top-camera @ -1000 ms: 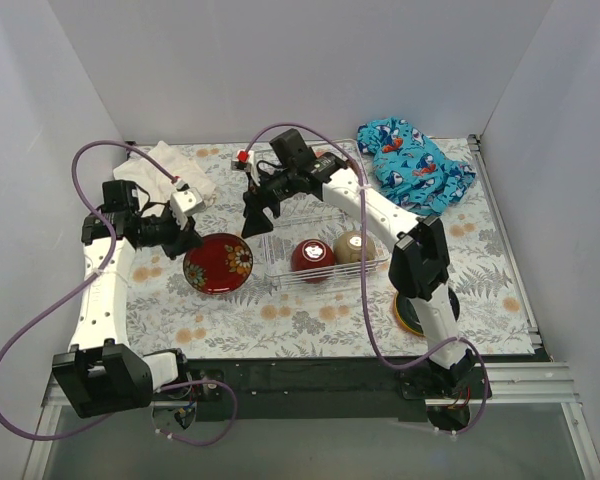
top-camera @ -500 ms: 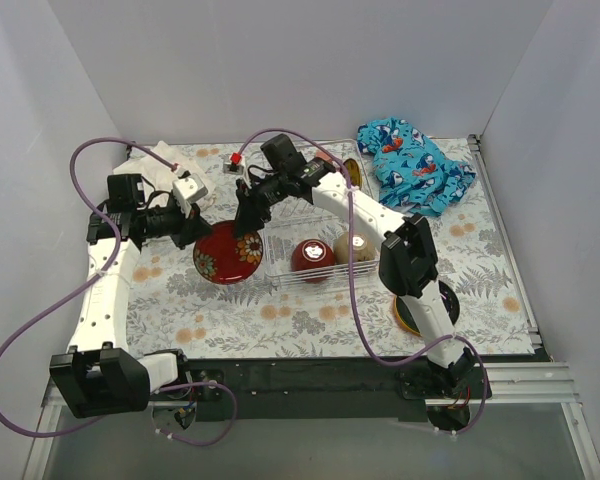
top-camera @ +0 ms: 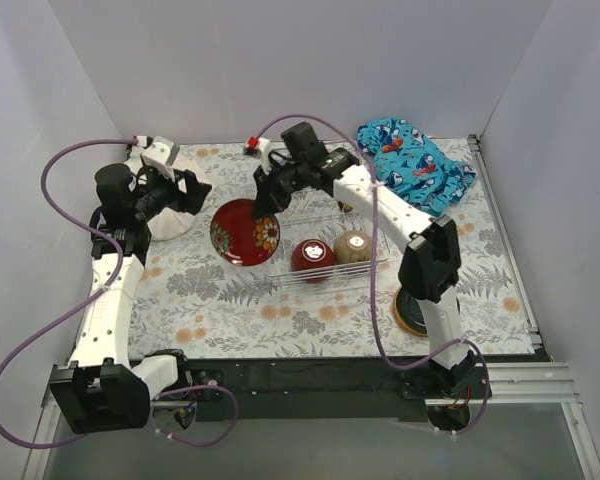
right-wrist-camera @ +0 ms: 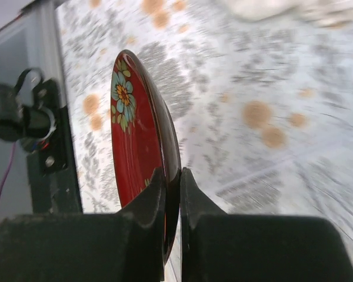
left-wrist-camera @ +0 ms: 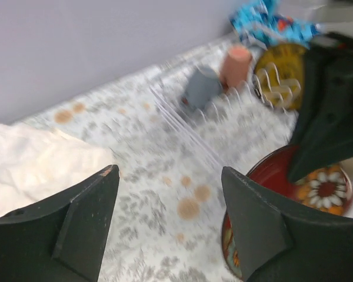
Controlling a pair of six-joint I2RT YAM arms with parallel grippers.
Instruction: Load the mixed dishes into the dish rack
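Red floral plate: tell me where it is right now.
In the top view the red floral plate is left of centre, tilted on edge, with its rim clamped in the right gripper. It is just left of the dish rack and its red bowl.

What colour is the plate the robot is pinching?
The plate is glossy red with painted flowers, clearest in the top external view.

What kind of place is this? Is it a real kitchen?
Probably not a kitchen, more like a robot practice booth. Plain white walls box in one table with a flowered cover, a left arm and a right arm are bolted at its near edge, and a dish rack sits on it.
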